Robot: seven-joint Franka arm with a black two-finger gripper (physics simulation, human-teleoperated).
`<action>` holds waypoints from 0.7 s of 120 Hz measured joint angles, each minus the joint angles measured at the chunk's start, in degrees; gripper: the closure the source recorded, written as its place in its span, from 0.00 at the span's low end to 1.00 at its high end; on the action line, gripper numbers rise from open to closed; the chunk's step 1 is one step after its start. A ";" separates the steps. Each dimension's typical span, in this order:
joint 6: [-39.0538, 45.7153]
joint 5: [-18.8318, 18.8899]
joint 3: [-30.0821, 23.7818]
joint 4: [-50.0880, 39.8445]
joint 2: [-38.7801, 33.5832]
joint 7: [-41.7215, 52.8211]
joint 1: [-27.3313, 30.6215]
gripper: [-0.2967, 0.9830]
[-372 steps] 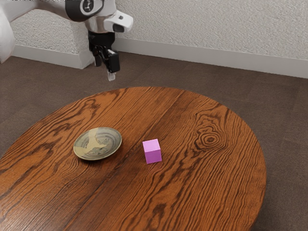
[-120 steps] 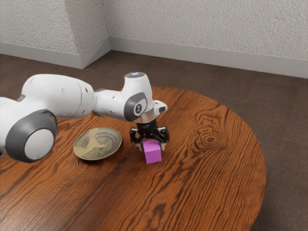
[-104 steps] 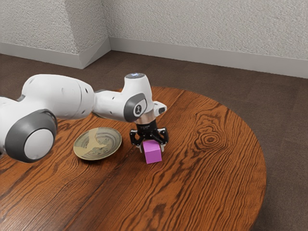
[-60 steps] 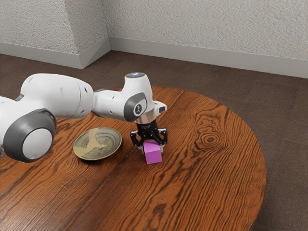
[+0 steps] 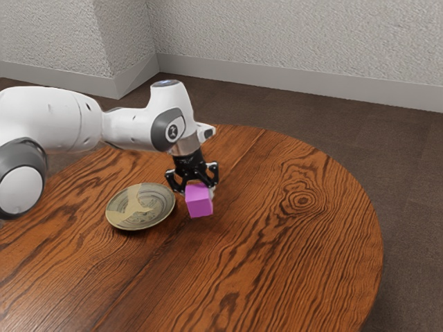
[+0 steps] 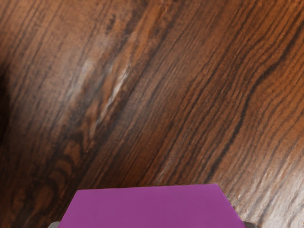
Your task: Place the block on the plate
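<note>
Exterior view, left to right: round glazed green-and-tan ceramic plate (image 5: pixel 142 207) with nothing on it, then pink-purple cube block (image 5: pixel 199 205) beside it, clamped between both fingers of the black two-finger gripper (image 5: pixel 199 193), looks clear of the brown wood table (image 5: pixel 277 266). Step in hand is the carry; next, shift toward exterior view's left, centre over plate, lower, release (mind the raised rim, a low pass could clip it).
</note>
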 joint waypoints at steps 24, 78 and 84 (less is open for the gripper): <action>-1.53 0.05 -0.92 -0.12 -0.76 -0.15 7.42 0.46; -2.94 -0.71 -2.97 -1.08 2.14 -0.18 18.92 0.45; -2.94 -0.82 -2.98 -1.09 2.36 -0.14 18.99 0.45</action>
